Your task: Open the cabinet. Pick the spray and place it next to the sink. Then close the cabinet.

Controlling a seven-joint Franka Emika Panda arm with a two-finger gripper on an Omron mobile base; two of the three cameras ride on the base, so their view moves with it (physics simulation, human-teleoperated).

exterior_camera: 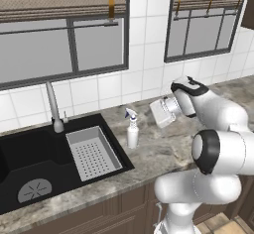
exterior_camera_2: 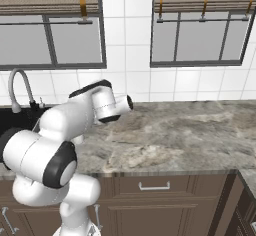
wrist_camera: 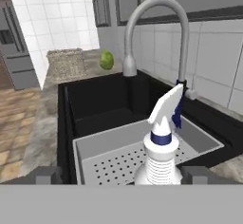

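Beside the sink (exterior_camera: 30, 151), the spray (exterior_camera: 132, 129) is seen upright on the grey marbled surface (exterior_camera: 163, 151), just right of the perforated strainer tray (exterior_camera: 92, 153). Behind it a silver faucet (exterior_camera: 53, 106) rises before white wall tiles and windows. The fingers (wrist_camera: 42, 175) are spread wide, clear of the bottle, nothing gripped.

Spray (exterior_camera: 132, 132) on counter (exterior_camera: 163, 151) beside sink (exterior_camera: 49, 163)
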